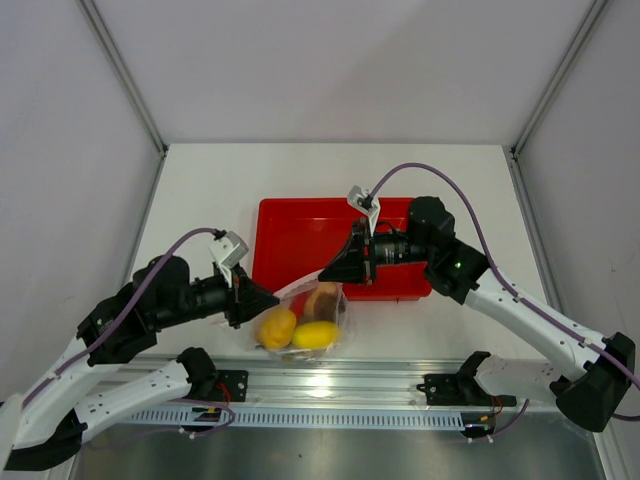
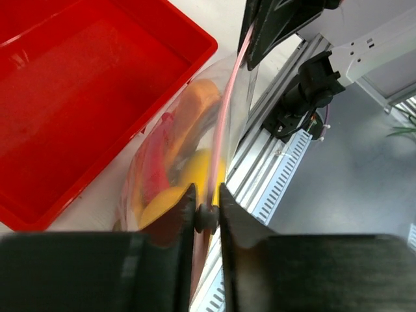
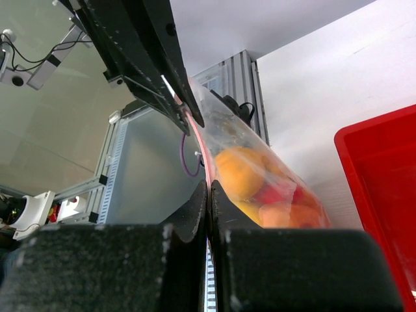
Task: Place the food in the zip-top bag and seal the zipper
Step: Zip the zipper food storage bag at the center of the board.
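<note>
Just in front of the red rectangular plastic tray (image 1: 300,228), the clear, pink-zippered zip-top plastic bag (image 1: 337,318) is being held up by its mouth between both grippers, carrying the yellow egg-shaped fruits (image 1: 316,335) and orange chunks (image 2: 198,101). The left gripper (image 1: 272,300) is pinching one end of the pinkish zipper strip (image 2: 229,110). The right gripper (image 1: 324,273) is clamping tight on the other end.
</note>
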`<state>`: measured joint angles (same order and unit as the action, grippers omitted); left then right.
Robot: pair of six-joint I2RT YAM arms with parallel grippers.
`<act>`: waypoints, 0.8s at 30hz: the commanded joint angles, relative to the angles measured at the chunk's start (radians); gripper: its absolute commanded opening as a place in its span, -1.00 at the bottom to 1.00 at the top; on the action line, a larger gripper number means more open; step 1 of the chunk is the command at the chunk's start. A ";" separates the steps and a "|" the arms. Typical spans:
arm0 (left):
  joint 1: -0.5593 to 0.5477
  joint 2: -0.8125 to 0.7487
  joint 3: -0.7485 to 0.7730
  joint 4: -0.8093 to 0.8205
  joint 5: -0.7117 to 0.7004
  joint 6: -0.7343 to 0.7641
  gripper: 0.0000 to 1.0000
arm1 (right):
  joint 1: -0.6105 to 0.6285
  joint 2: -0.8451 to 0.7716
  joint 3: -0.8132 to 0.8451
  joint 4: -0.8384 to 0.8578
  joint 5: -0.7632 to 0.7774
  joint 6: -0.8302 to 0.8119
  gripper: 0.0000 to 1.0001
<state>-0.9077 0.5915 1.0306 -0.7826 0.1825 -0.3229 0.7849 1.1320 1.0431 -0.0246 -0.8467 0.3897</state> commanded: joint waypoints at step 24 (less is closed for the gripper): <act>-0.003 -0.211 0.034 -0.296 -0.138 -0.074 -0.99 | -0.012 -0.043 -0.058 0.144 0.072 0.078 -1.00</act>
<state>-0.9077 0.4114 1.0252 -0.9684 0.0784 -0.3714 0.7879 1.1217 0.9810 0.0624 -0.8143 0.4599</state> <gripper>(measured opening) 0.048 0.009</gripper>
